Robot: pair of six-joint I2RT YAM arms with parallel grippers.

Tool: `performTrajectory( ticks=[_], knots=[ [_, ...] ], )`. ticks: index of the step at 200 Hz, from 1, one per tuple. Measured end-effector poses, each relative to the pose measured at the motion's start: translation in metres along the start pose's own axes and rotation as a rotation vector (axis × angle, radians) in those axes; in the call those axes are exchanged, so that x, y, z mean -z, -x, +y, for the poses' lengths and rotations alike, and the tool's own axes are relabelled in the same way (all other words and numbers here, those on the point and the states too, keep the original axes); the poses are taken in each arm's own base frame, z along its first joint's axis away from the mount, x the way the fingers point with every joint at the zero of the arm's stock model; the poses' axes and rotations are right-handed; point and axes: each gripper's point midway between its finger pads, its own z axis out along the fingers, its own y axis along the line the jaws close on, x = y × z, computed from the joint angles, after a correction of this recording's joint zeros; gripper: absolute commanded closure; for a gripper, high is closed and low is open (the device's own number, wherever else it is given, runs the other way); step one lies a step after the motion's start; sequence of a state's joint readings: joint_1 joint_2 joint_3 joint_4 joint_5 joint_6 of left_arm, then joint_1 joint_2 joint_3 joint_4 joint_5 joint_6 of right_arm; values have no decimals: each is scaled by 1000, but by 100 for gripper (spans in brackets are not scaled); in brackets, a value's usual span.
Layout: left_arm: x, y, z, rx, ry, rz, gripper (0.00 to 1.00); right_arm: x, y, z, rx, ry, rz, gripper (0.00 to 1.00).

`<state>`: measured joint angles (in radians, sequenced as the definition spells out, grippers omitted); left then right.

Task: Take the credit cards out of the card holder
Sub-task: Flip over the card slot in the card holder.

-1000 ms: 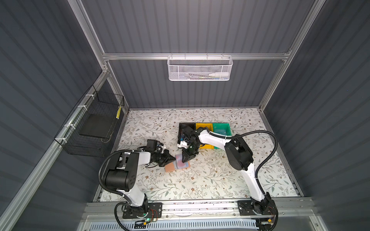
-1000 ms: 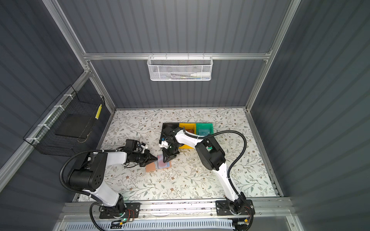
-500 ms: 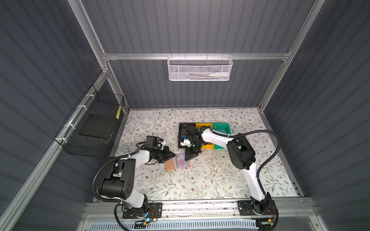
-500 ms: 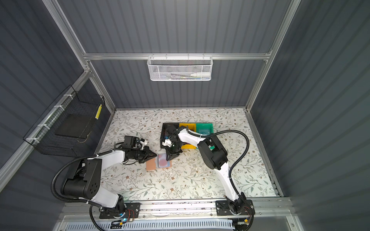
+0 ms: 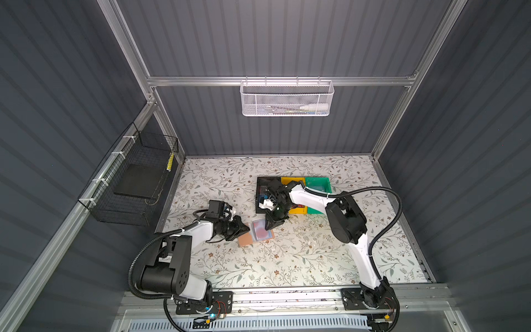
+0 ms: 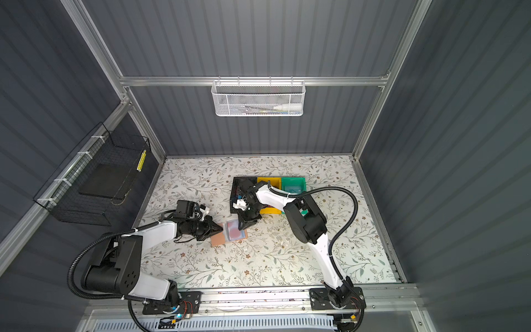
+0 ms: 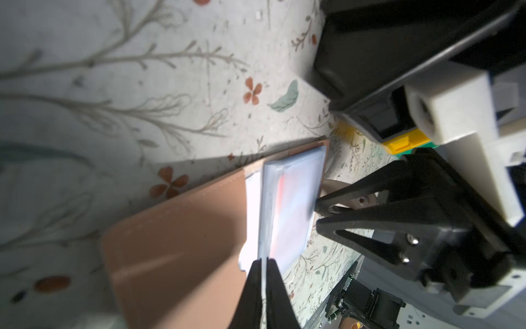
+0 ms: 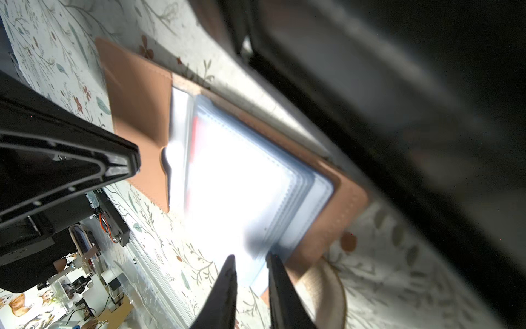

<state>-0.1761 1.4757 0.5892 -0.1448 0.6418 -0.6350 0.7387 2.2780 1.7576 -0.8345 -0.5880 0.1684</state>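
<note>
The card holder [image 5: 244,240] lies open on the floral table in both top views, tan flap to the left, bluish plastic sleeves [image 5: 262,230] to the right. A red credit card [image 6: 235,230] shows through the top sleeve; in the left wrist view the red card [image 7: 280,188] is a blurred streak. My left gripper [image 7: 264,260] is shut on the thin near edge of one sleeve [image 7: 264,216]. My right gripper [image 8: 250,257] stands narrowly open, its tips at the far corner of the sleeve stack [image 8: 301,205], beside the holder's strap [image 8: 327,284].
Behind the holder stand a black bin [image 5: 263,184], a yellow bin [image 5: 290,181] and a green bin [image 5: 319,185]; the right arm reaches over them. A white mesh basket [image 5: 286,99] hangs on the back wall, a black wire basket [image 5: 135,178] on the left wall.
The left arm has shifted its elbow and shoulder while its gripper stays at the sleeve edge. The right gripper has come slightly nearer the holder's far corner.
</note>
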Motion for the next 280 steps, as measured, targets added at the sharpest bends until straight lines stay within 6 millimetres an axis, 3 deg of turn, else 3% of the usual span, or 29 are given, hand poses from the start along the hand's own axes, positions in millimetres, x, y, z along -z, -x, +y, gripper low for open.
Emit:
performTrajectory(
  ticks=[59, 166, 280],
  knots=[
    [-7, -8, 16, 26, 33, 24, 92, 0, 0, 3, -8, 11, 2, 76],
    [-11, -6, 13, 8, 6, 29, 93, -1, 2, 17, 12, 56, 3, 75],
    [-12, -6, 13, -8, 3, 30, 93, -7, 3, 15, 1, 64, 19, 73]
  ],
)
